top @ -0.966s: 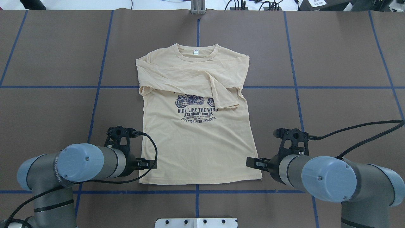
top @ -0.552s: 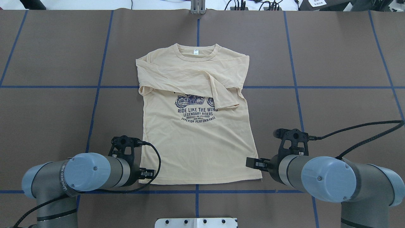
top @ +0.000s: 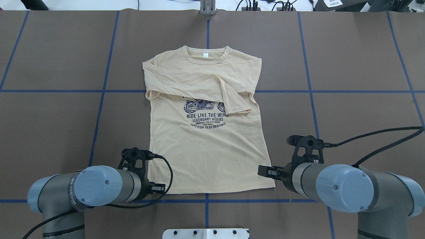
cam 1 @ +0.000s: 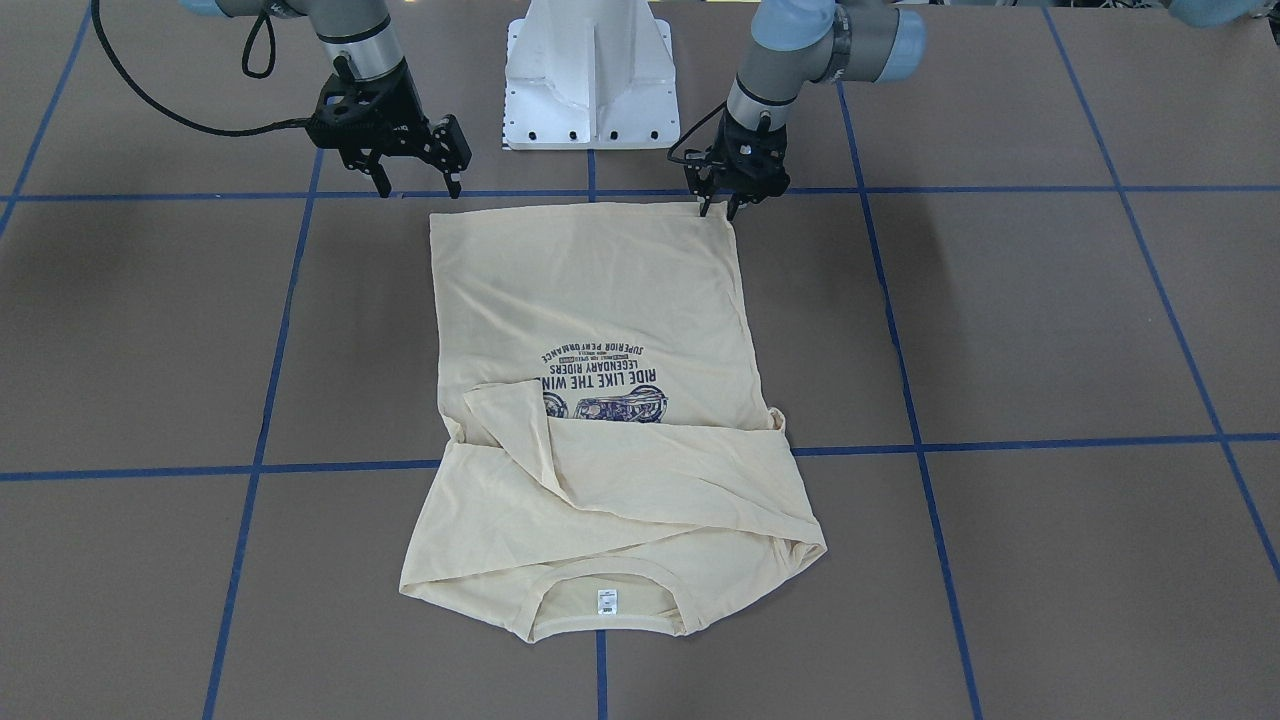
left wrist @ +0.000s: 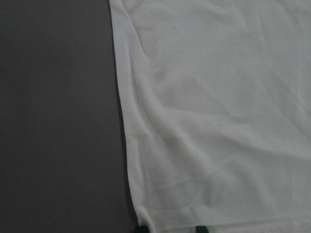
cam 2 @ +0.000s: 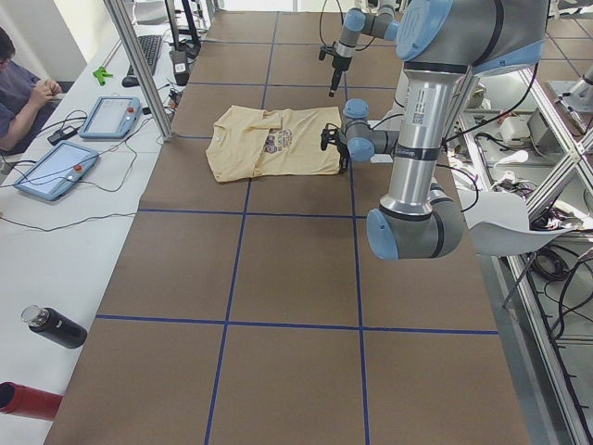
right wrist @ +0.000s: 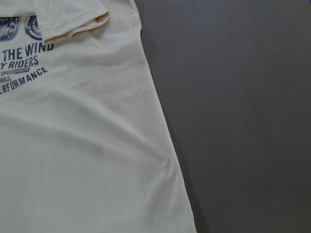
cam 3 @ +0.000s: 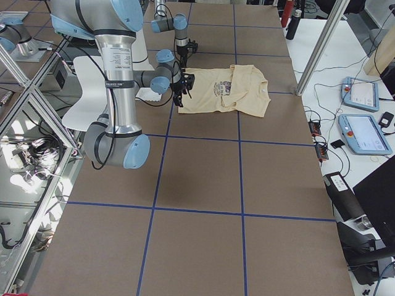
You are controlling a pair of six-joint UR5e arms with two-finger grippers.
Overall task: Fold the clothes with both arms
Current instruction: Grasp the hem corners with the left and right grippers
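Note:
The cream-yellow T-shirt [top: 206, 152] lies flat on the brown table, collar far from me, print up, both sleeves folded across the chest. My left gripper [cam 1: 719, 208] is low at the hem's left corner. In the left wrist view its two fingertips [left wrist: 141, 228] stand apart on either side of the hem [left wrist: 218, 121], and it is closing. My right gripper [cam 1: 420, 188] hangs open just beside the hem's other corner, clear of the cloth. The right wrist view shows the shirt's side edge [right wrist: 160, 121], part of the print, a sleeve end and bare table.
The white pedestal base [cam 1: 590, 90] stands just behind the hem. Blue tape lines [top: 103, 91] grid the brown table. A black cable [top: 382, 146] trails from the right wrist. A person [cam 2: 18, 83] sits at a side bench with tablets [cam 2: 51, 171].
My left arm has slid back along the shirt's left edge, toward the robot, to the hem corner. The right arm and the shirt have not moved.

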